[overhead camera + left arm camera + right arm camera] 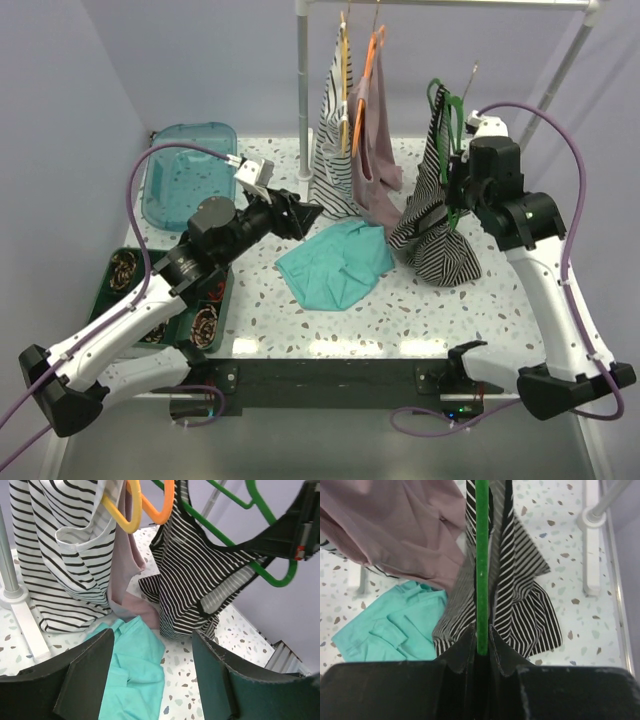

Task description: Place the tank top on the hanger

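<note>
The right gripper (481, 642) is clenched on the hanger (481, 555). Its own wrist view shows the green bar pinched between both fingers, a detail the top view hides. The tank top (435, 235) sits right of centre in the top view, draped from the hanger, its lower end down at the table (500, 300). The left wrist view shows the top hanging along the hanger's sloping arm. The left gripper (300, 215) is released and empty, left of centre, apart from the teal cloth (335, 262).
</note>
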